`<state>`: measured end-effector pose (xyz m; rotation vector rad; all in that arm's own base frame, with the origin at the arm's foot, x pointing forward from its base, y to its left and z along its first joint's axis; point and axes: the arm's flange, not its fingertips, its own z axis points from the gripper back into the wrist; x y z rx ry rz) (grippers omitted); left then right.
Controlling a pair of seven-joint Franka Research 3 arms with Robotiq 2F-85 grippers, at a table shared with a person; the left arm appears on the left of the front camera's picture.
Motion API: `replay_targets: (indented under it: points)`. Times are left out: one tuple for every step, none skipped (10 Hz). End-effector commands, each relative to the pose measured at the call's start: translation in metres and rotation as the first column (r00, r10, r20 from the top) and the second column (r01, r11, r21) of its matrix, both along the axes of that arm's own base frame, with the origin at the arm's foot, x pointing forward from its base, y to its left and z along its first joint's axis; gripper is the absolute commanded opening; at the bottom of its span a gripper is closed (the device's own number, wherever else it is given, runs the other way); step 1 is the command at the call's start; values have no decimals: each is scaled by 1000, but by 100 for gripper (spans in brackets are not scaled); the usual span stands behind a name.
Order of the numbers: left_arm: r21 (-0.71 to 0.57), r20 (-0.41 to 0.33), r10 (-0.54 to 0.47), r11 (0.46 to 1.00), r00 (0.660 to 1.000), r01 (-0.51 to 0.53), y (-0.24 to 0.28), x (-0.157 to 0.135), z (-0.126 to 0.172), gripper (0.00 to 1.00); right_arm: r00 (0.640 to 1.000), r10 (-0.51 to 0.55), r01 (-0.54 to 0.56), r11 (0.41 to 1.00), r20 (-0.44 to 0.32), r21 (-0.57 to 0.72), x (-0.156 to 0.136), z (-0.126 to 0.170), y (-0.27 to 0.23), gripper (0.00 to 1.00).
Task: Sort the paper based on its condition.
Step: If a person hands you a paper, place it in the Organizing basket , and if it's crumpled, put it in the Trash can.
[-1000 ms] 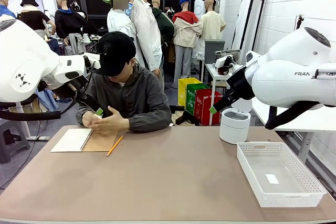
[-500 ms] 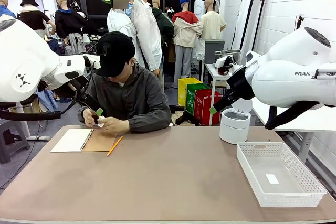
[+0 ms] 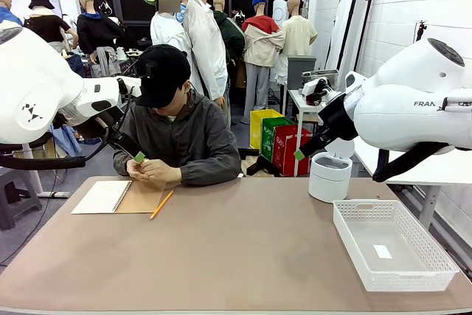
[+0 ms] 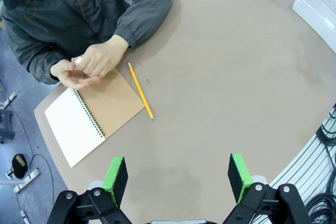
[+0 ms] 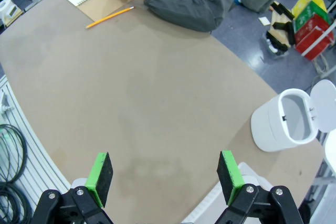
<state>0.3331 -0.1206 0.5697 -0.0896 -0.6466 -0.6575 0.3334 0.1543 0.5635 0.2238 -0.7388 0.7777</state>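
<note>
The person at the far side has both hands [image 3: 151, 171] cupped together over the open notebook. A small pale wad, apparently the crumpled paper [image 4: 78, 64], peeks out between the fingers, and most of it is hidden. My left gripper [image 4: 177, 178] hangs open high above the table's near left part, nothing between its green pads. My right gripper [image 5: 163, 177] is open too, high over the table's right half, holding nothing. Both are far from the person's hands.
A spiral notebook [image 3: 103, 197] lies open at the far left with a yellow pencil [image 3: 161, 203] beside it. At the far right stands a white bin [image 3: 330, 176] with its lid up. A white basket [image 3: 348, 245] sits front right, a tiny white tag [image 3: 382, 251] inside.
The person's hands have kept working the paper: half a second ago a white bit showed between them, now they are closed round it. Neither arm has moved.
</note>
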Motion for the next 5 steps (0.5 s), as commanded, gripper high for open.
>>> replay_targets:
  points:
    - [4,0,1,1000,1000,-1,1,0,1,100,1000,3,-3,1000,-2,4,0,0,0,100]
    - [4,0,1,1000,1000,-1,1,0,1,100,1000,3,-3,1000,-2,4,0,0,0,100]
    - [4,0,1,1000,1000,-1,1,0,1,100,1000,3,-3,1000,-2,4,0,0,0,100]
    - [4,0,1,1000,1000,-1,1,0,1,100,1000,3,-3,1000,-2,4,0,0,0,100]
    - [4,0,1,1000,1000,-1,1,0,1,100,1000,3,-3,1000,-2,4,0,0,0,100]
